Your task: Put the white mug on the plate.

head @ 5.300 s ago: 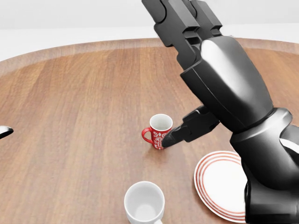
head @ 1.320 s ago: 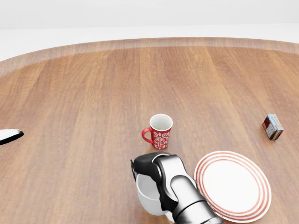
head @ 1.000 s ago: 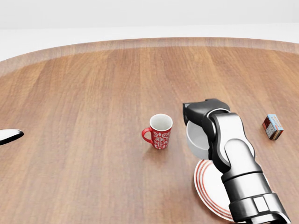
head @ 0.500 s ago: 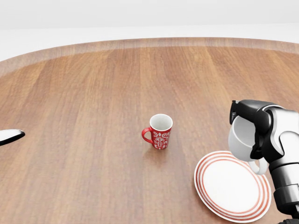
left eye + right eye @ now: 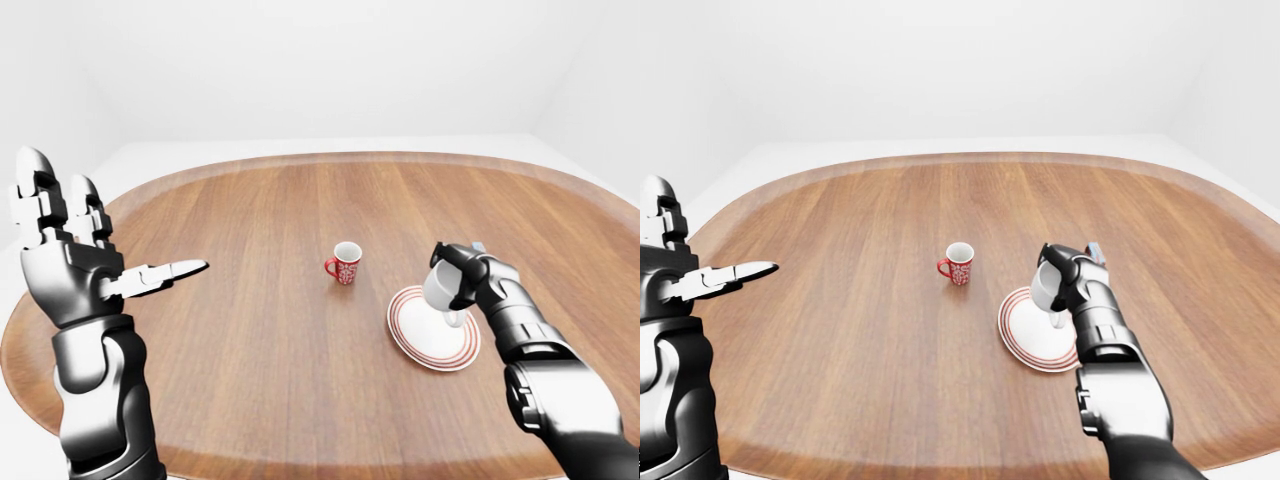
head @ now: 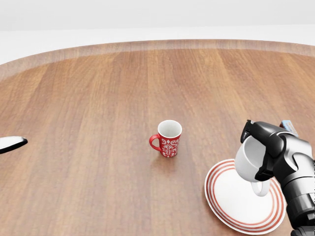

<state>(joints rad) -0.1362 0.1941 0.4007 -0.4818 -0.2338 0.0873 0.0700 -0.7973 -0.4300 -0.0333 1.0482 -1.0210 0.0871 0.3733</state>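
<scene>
The white mug (image 6: 248, 162) hangs tilted just over the red-rimmed white plate (image 6: 229, 199) at the lower right of the head view, its handle pointing down toward the plate. My right hand (image 6: 258, 150) is shut on the mug, with dark fingers wrapped over its rim and side. Whether the mug touches the plate cannot be told. My left hand (image 5: 115, 240) is raised at the left of the left-eye view, fingers spread, holding nothing.
A red patterned mug (image 6: 169, 138) stands upright left of the plate, apart from it. A small box (image 5: 1095, 250) lies beyond my right hand, mostly hidden by it. The oval wooden table (image 5: 250, 400) has its rim near the bottom of the left-eye view.
My right hand carried the white mug from the lower middle of the head view rightward over the plate, then lowered it slightly. The left hand has barely moved.
</scene>
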